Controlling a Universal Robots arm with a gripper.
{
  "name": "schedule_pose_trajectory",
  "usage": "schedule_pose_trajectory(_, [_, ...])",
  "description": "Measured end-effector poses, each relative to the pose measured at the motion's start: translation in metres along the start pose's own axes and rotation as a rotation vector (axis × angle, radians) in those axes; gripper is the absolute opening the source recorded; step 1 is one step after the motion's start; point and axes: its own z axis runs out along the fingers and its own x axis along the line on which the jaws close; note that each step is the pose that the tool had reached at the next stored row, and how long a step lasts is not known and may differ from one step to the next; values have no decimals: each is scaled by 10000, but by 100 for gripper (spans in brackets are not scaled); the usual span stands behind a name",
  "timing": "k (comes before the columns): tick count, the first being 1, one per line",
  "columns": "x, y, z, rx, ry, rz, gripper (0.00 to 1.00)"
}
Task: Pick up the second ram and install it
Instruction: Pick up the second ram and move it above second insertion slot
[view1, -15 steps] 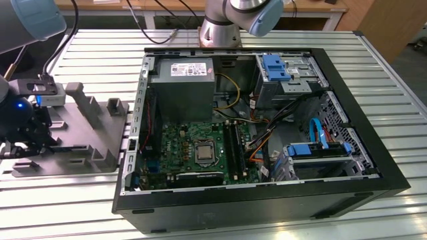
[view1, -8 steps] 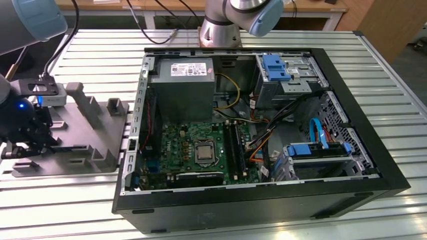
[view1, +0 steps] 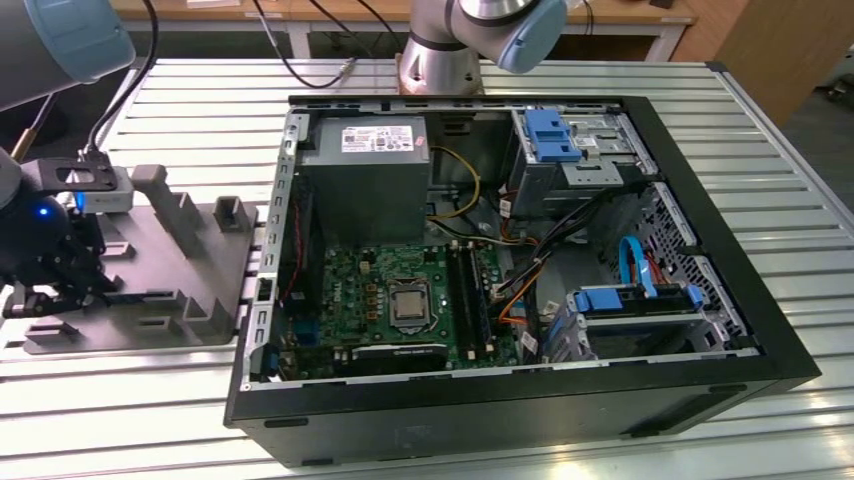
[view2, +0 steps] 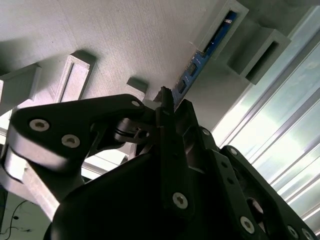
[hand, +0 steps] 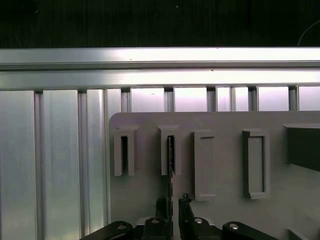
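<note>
your tool (hand: 173, 202) sits low over the grey plastic holder block (hand: 225, 165) on the ribbed aluminium table (hand: 60, 165). its fingers are slightly apart, one on each side of the second ram (view2: 214, 40), a thin blue-green memory stick. the stick stands on edge in a narrow slot of the block. the block lies toward the exterior view's left, just beside the open black computer case (view1: 694, 375).

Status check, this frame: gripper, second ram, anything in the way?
Gripper at the second ram. Ram standing in grey fixture slot, not installed. No obstruction seen.
</note>
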Motion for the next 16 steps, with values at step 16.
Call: schedule_pose_trajectory(16, [0,0,1,0,0,0,19])
